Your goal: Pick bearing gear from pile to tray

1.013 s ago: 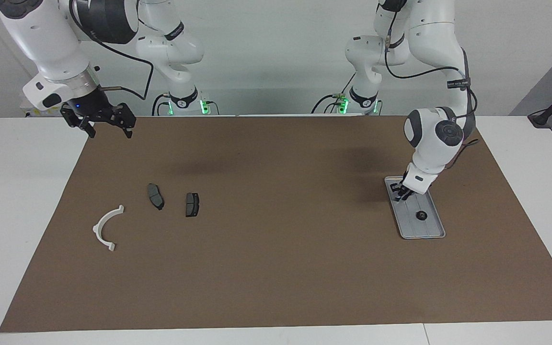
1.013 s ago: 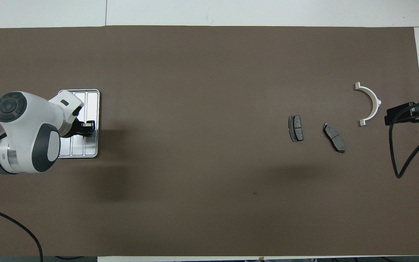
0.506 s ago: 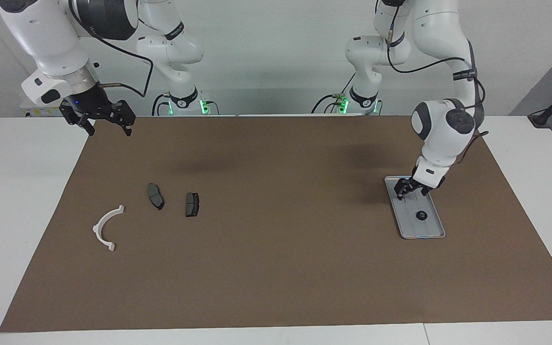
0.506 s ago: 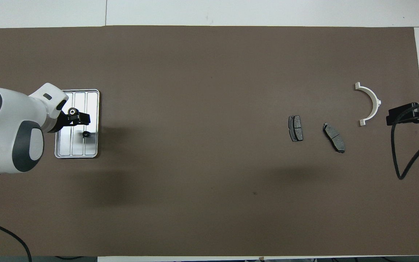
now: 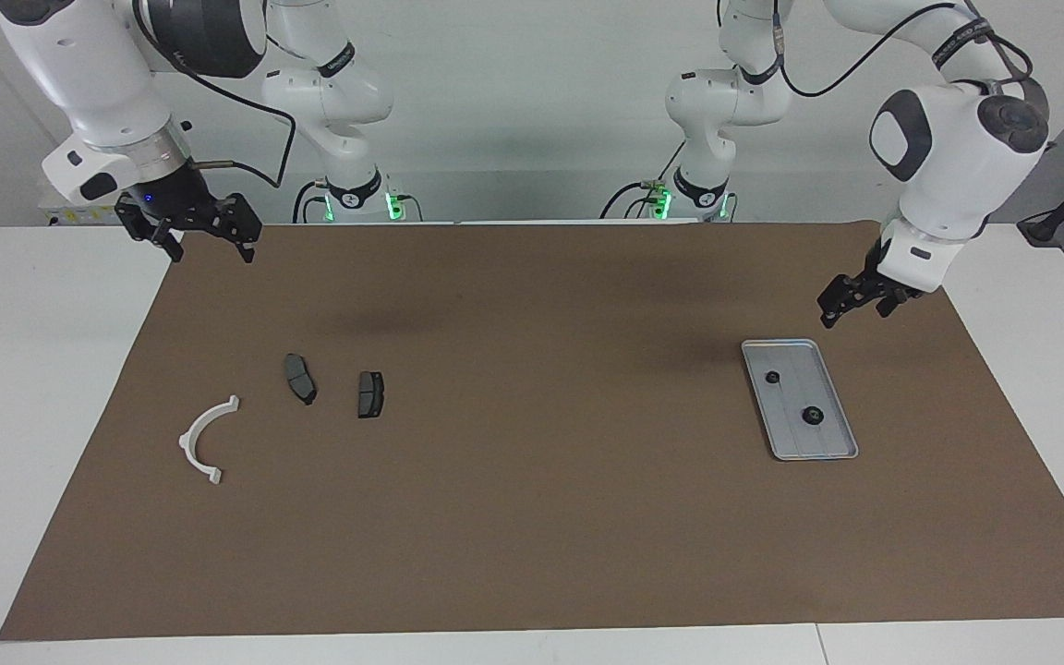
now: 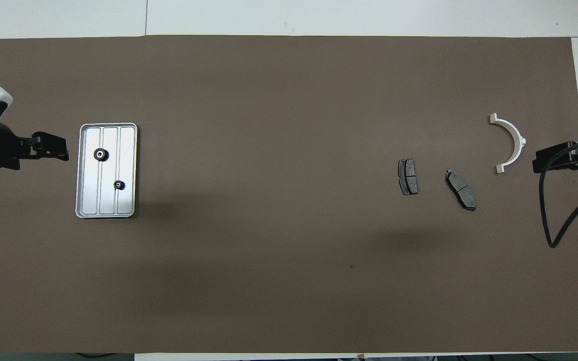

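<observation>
Lifting clear of the tray (image 5: 841,441), the left gripper (image 5: 857,297) now hangs spread and empty above the mat, leaving a second bearing gear (image 5: 771,377) beside the first (image 5: 811,416), while the right gripper (image 5: 190,233) waits spread over the mat's edge

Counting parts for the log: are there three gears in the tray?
No, the tray holds only two gears.

Even, bright light from above – my arms throw soft, blurred shadows on the brown mat (image 5: 532,517). The tray (image 6: 127,150) glints a little – everything sharp.
</observation>
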### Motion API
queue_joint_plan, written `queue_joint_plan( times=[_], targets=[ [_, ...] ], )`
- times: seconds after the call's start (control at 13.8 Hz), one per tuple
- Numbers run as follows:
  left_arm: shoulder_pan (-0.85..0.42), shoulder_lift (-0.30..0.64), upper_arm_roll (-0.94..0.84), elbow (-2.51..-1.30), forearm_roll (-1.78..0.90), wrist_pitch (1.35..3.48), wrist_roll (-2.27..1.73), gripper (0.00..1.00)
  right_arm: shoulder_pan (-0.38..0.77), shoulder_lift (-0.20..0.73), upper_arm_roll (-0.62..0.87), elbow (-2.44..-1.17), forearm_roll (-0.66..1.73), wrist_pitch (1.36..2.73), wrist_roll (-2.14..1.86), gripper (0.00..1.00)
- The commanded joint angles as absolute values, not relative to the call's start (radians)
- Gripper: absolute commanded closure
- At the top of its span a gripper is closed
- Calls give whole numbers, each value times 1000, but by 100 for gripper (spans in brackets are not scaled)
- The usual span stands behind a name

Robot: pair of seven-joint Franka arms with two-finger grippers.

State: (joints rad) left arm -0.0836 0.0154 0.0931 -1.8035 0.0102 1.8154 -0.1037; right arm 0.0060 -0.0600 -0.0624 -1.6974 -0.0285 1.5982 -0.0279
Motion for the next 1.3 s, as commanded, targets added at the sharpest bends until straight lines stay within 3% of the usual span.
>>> queue_joint_plan(
  times=[0.0,0.43,0.65,1.23],
  targets=[
    [-75,-28,94,-1763,-2,1714,-86,0,6,-81,-61,-1727,-28,1628,-11,0],
    [-90,18,94,-1744,-2,1747,-81,0,11,-72,-61,-1724,-28,1626,-11,0],
    [-95,75,89,-1649,-11,1676,-78,0,12,-72,-60,-1724,-28,1628,-11,0],
    [-83,9,83,-1710,-18,1647,-78,0,14,-71,-60,-1723,-26,1641,6,0]
  ],
)
